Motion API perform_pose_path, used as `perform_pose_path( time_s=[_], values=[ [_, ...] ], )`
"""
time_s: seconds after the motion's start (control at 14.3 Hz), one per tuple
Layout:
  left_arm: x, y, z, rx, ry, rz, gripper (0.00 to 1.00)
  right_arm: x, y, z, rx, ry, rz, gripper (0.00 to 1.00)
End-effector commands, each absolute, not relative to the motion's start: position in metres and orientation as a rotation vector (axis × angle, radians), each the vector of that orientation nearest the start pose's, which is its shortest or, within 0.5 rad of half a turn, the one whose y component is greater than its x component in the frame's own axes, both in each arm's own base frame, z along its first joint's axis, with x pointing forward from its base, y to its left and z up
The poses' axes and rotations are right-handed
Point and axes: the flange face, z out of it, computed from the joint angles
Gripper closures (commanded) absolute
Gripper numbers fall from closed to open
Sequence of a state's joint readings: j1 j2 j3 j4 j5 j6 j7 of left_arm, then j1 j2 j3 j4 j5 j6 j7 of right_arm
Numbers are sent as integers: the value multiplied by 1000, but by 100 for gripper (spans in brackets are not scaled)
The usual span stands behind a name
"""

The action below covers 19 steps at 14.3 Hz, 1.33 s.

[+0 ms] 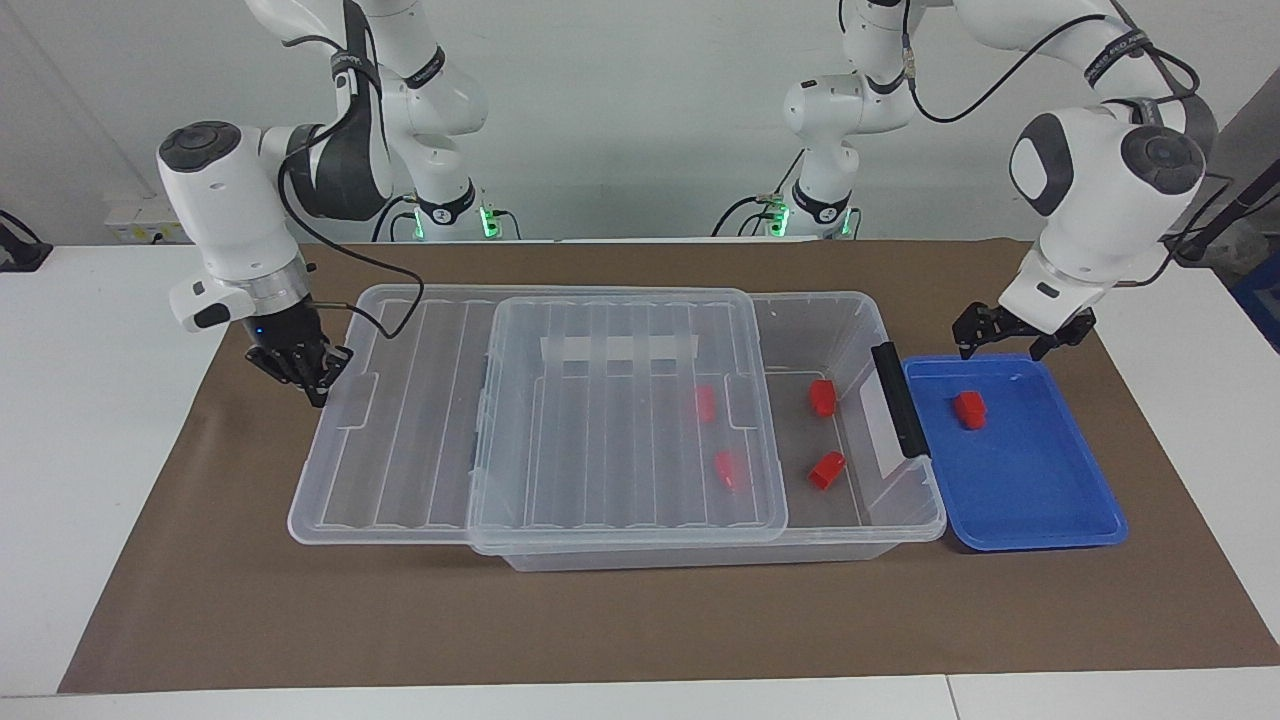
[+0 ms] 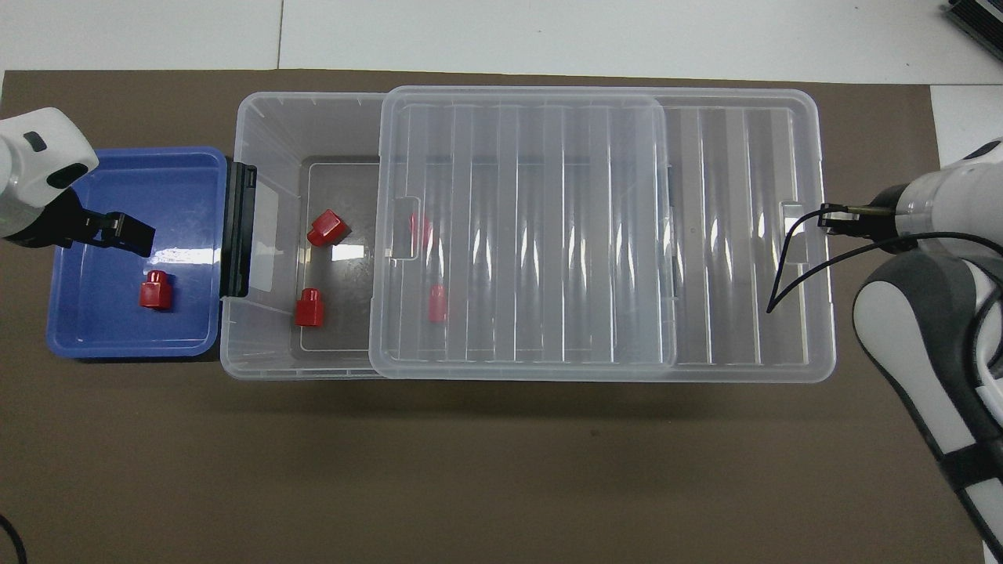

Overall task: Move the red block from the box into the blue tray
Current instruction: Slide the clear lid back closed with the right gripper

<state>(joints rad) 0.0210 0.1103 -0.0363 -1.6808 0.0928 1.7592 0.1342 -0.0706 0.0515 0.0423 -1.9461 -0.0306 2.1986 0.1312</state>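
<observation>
Box [image 1: 860,330] open only at the end by the blue tray [image 1: 1040,500]; two red blocks [image 1: 822,397] [image 1: 826,469] reachable from above there. Lid [image 1: 625,420] covers the rest, two more blocks [image 1: 706,403] under it. Black handle [image 1: 898,412] sits between box opening and tray. Tray open from above, one block [image 1: 969,409] in it. Left gripper [image 1: 1020,335] over tray. Right gripper [image 1: 300,365] at lid's overhanging end.
</observation>
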Motion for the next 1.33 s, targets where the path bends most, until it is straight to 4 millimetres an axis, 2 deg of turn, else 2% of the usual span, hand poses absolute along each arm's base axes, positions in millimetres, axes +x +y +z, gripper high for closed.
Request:
perform_pose_path(
  time_s=[0.0,0.07,0.14,0.28,0.56,0.84,0.98,1.26],
  values=[
    [558,-4,584,-3045,260,13,0,585,14,472,-3120,182,-307,100],
    [544,-3,601,-3043,262,13,0,584,29,472,-3116,183,-296,100],
    [537,-3,608,-3043,264,13,0,583,41,472,-3108,221,-293,100],
    [534,-13,605,-3040,293,14,0,580,73,473,-3093,249,-294,100],
    [533,-15,605,-3040,295,23,0,572,111,473,-3062,210,-253,100],
    [540,-14,597,-3037,301,-72,0,566,124,472,-3026,213,-192,100],
    [536,-6,590,-3037,283,-81,0,565,128,472,-3027,201,-192,100],
    [538,-19,593,-3035,307,-118,0,566,128,474,-3027,189,-197,100]
  ],
)
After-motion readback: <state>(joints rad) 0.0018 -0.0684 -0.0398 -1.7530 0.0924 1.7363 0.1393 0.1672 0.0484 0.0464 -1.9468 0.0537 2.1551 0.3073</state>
